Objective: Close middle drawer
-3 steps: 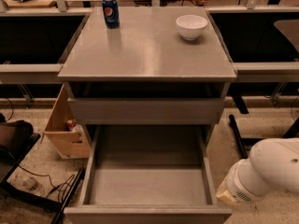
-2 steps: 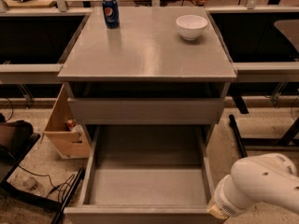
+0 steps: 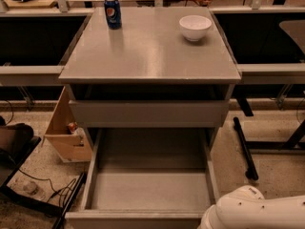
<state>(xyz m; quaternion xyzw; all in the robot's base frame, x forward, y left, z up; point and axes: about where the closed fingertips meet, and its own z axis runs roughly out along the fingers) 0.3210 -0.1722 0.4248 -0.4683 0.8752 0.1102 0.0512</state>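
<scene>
The middle drawer [image 3: 150, 191] is pulled far out towards me; its empty grey floor and side walls show, and its front edge runs along the bottom of the view. Above it the top drawer [image 3: 148, 113] stands out a little from the grey cabinet [image 3: 150, 56]. The lowest drawer is hidden beneath the open one. Only the white arm [image 3: 259, 213] shows, at the bottom right beside the middle drawer's front right corner. My gripper is out of view below the frame's edge.
A blue Pepsi can [image 3: 113, 12] and a white bowl [image 3: 195, 27] stand on the cabinet top. A wooden box [image 3: 66, 132] sits on the floor to the left, with cables [image 3: 57, 194] near it. A black bar [image 3: 244, 147] lies on the floor to the right.
The white arm has moved down and a little left, closer to the middle drawer's front right corner. The drawer has not moved.
</scene>
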